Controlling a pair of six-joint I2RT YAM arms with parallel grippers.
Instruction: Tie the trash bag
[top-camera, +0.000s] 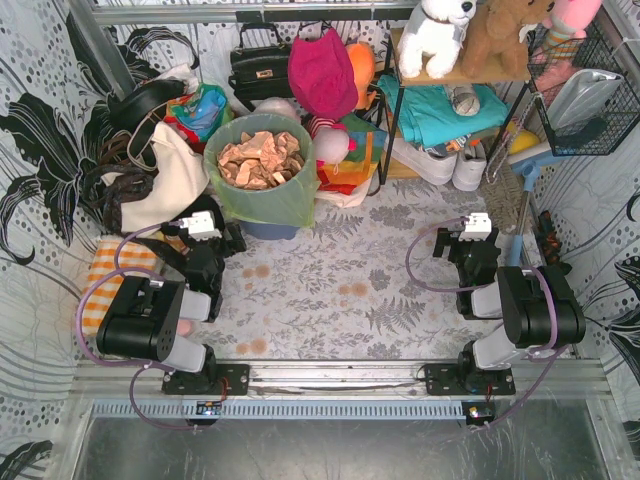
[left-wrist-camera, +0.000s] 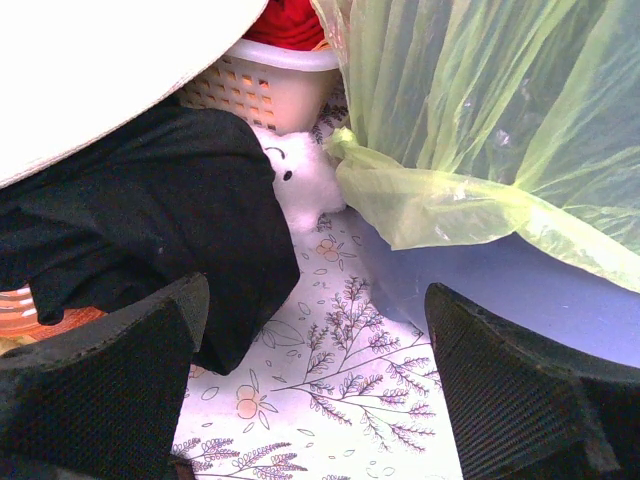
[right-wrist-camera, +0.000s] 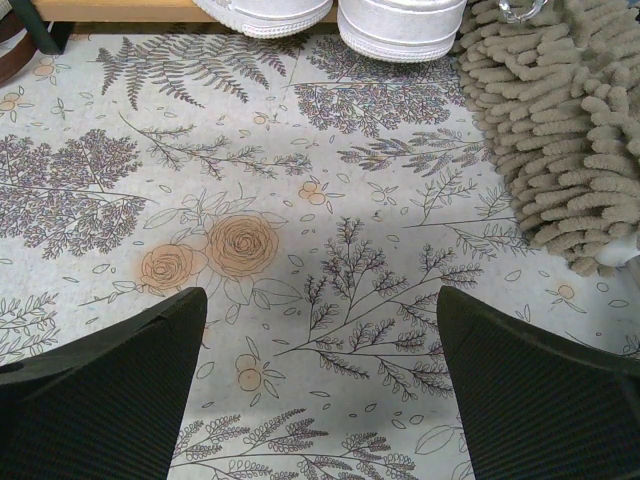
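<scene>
The trash bag (top-camera: 285, 200), thin lime-green plastic, lines a blue-grey round bin (top-camera: 268, 230) at the back centre-left, its rim folded down over the outside. Tan crumpled scraps (top-camera: 260, 158) fill it to the top. In the left wrist view the trash bag (left-wrist-camera: 480, 100) hangs at upper right over the bin wall (left-wrist-camera: 500, 290). My left gripper (top-camera: 208, 230) (left-wrist-camera: 315, 330) stands open low over the floral tabletop, just left of the bin, holding nothing. My right gripper (top-camera: 472, 232) (right-wrist-camera: 320, 320) is open over bare tabletop on the right, far from the bag.
A cream tote (top-camera: 170, 175) and black cloth (left-wrist-camera: 150, 200) crowd the left gripper's left side, with a woven basket (left-wrist-camera: 260, 85) and a small white plush (left-wrist-camera: 300, 180) behind. White shoes (right-wrist-camera: 400, 20) and a shaggy tan mop head lie beyond the right gripper. A shelf of toys (top-camera: 450, 70) stands at the back right.
</scene>
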